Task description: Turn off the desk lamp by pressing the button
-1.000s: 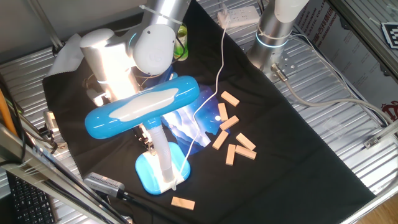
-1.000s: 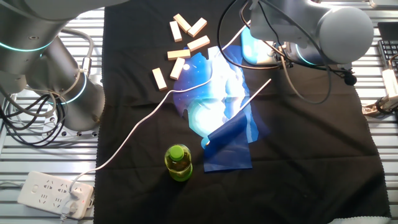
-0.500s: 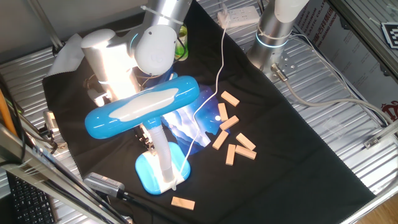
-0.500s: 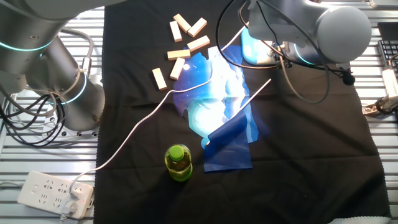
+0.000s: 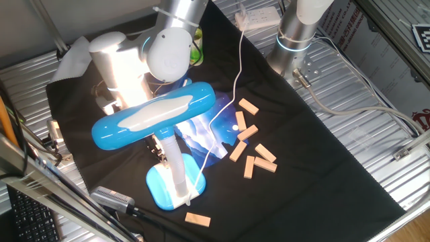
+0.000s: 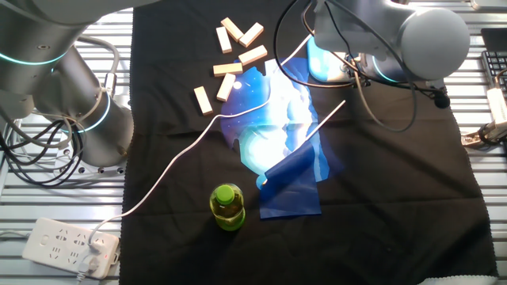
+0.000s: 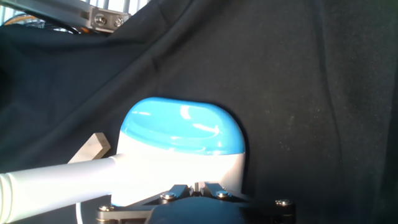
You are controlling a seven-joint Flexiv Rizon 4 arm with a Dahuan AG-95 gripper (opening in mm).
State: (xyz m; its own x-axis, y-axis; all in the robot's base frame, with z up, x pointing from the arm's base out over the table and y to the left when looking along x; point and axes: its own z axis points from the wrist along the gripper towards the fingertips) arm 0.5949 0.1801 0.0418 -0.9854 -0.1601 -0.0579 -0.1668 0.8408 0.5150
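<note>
The sky-blue desk lamp [image 5: 154,114] stands at the front of the black cloth, with a white neck and a rounded blue base [image 5: 163,188]. It is lit: a bright patch glows on the blue sheet [image 6: 277,134] under its head. In the hand view the base [image 7: 180,127] fills the middle and the white neck [image 7: 56,180] runs off to the left. I cannot make out the button. My gripper [image 7: 198,185] sits just above the near edge of the base, fingertips together. In the fixed views the lamp head and my arm hide the gripper.
Several wooden blocks [image 5: 250,144] lie right of the lamp, one [image 5: 197,219] in front of the base. A green bottle [image 6: 227,207] stands behind. The white cord [image 5: 232,87] runs to a power strip [image 6: 67,245]. A grey device [image 5: 111,197] lies left of the base.
My arm's wrist has shifted very slightly. The lamp stays lit and nothing on the cloth has moved.
</note>
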